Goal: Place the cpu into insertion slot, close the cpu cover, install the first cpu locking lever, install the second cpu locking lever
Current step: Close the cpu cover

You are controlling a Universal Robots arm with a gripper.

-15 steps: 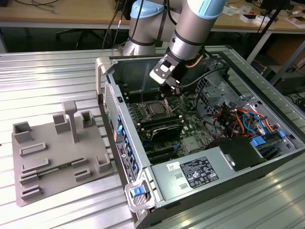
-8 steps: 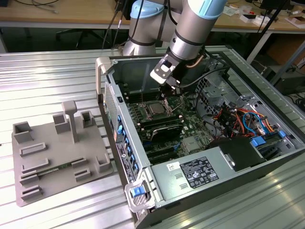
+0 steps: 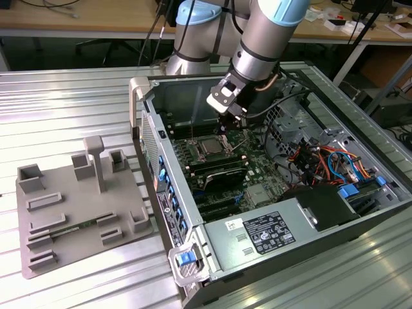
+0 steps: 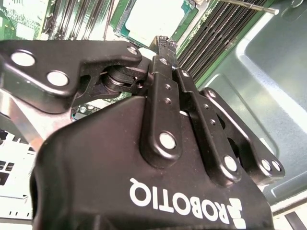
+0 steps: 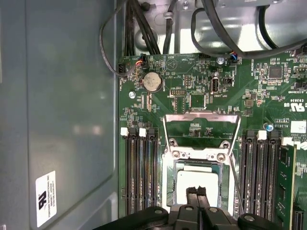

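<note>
Your cpu lies in the insertion slot, clenched empty fingers just above; closing the open cpu cover seems in hand.

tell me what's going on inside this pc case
A robot arm reaches into an open computer case. Its gripper, fingertips shut together, is over the cpu, which lies in the insertion slot on the motherboard. The cpu cover is flipped open and not yet closed over the chip.
</note>
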